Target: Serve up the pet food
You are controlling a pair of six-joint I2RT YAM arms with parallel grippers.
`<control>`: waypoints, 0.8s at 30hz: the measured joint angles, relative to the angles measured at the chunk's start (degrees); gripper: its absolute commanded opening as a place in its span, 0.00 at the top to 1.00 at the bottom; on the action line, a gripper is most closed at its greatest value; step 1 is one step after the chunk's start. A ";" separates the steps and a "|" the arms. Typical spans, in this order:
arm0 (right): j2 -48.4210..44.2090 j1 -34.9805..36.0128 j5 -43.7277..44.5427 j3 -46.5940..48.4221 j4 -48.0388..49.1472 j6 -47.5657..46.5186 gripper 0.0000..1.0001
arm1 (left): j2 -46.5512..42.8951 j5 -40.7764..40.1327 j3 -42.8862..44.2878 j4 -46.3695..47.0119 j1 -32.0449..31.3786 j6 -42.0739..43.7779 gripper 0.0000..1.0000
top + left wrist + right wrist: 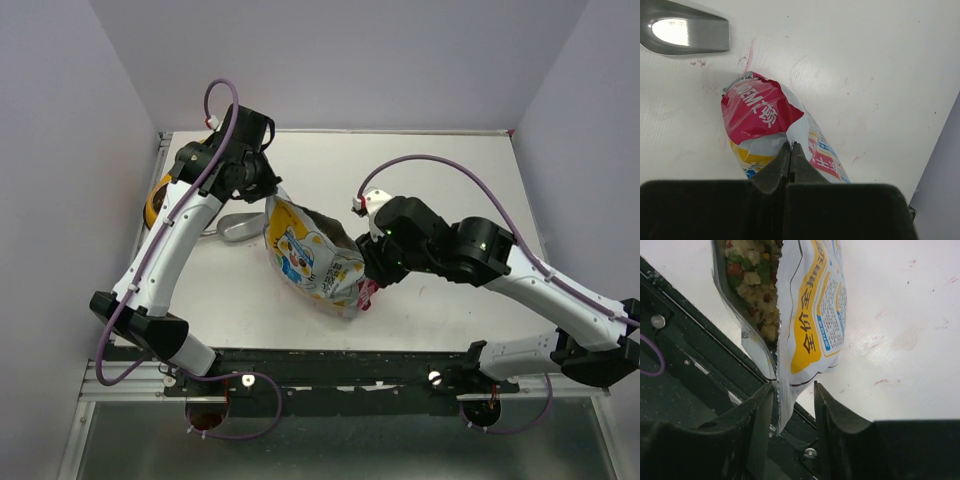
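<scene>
Pinching the pouch point(305, 255) tight, my left gripper point(791, 146) holds one end. My right gripper point(792, 388) straddles its mouth, jaws parted.

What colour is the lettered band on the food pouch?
Magenta-red, on the pouch; it shows best in the left wrist view.
</scene>
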 measured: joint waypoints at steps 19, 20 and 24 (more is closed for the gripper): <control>26.18 0.04 4.50 26.58 3.63 -7.02 0.11 | -0.57 -0.44 -0.28 -0.02 0.28 -2.47 1.00; 26.88 0.13 4.72 26.56 4.00 -7.67 0.16 | -0.61 -0.44 -0.28 -0.04 0.28 -2.56 1.00; 27.56 1.57 8.48 25.46 5.49 -10.23 0.38 | -0.61 -0.46 -0.28 -0.07 0.28 -2.64 1.00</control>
